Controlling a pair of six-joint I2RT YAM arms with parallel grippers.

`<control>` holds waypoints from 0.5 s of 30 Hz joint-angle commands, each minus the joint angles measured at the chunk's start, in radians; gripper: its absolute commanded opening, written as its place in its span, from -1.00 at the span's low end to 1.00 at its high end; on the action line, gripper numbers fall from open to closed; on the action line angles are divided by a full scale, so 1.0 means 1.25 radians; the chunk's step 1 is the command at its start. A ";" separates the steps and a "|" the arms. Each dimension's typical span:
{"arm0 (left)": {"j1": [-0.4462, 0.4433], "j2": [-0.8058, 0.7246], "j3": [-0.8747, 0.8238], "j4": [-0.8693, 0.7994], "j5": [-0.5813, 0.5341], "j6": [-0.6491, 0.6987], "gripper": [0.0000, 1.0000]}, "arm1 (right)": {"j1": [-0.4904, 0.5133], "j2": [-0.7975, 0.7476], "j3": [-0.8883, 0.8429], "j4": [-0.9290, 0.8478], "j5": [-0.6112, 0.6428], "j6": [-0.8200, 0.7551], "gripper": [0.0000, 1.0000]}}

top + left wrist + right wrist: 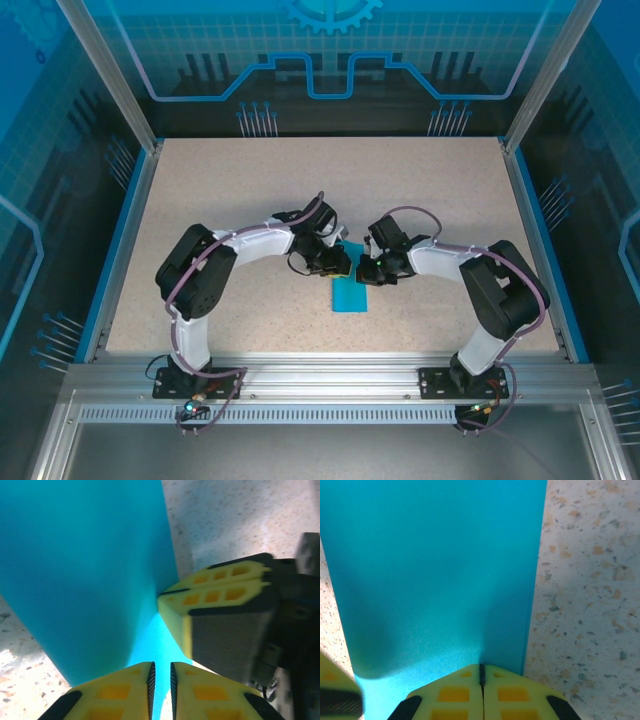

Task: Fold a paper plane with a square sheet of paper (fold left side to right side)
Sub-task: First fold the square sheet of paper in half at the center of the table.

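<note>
one teal rectangle, the square sheet of paper (pixel 350 296) (pixel 75 555) (pixel 435 570), lies near the middle of the table (pixel 250 190), its long axis running from the arm bases toward the far edge. both grippers meet around the middle of its length. the right gripper (pixel 368 270) (pixel 481 680) is pressed closed, tips on the paper. the left gripper (pixel 335 262) (pixel 161 680) has jaws a slit apart over the sheet; i cannot tell whether they pinch it.

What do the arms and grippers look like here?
The left arm and right arm have white links between bulky black joint housings, on black bases. A purplish-grey cable loops along each. The left gripper and right gripper have wedge-shaped yellow fingers with orange recessed pockets and black backing. A small green light sits near the right wrist.
</note>
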 commanded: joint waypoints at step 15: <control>0.049 0.030 -0.092 -0.008 -0.069 0.039 -0.69 | 0.018 0.062 -0.016 -0.105 0.049 -0.030 -0.89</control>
